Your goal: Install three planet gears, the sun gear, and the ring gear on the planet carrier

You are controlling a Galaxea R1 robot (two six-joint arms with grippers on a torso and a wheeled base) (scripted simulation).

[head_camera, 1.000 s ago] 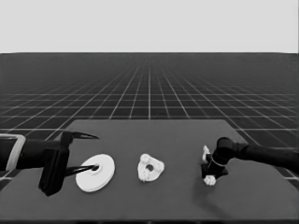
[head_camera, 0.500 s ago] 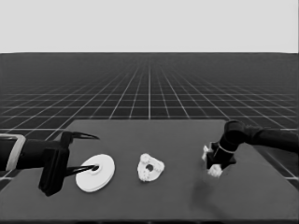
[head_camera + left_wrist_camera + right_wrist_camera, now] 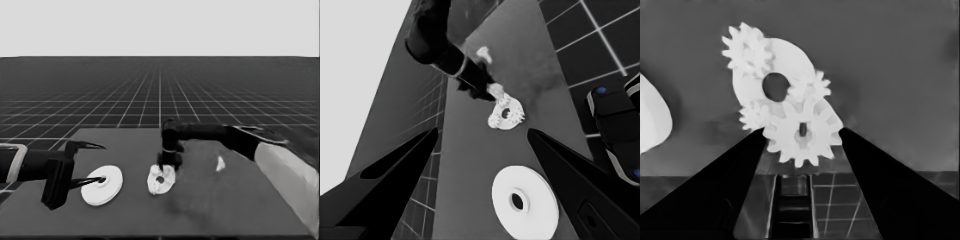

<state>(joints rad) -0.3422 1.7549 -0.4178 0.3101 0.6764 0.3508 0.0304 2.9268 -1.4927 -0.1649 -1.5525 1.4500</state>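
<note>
I'm seeing the smaller round part lying flat near the table's middle, hole showing, with three small toothed gears sitting on it around the hole. A fourth gear is being held between the right gripper's fingers, overlapping the near edge of that part, though I can't tell if it's touching down. The larger round part is lying flat well off to the left by itself, thick white disc with a small dark centre hole.
</note>
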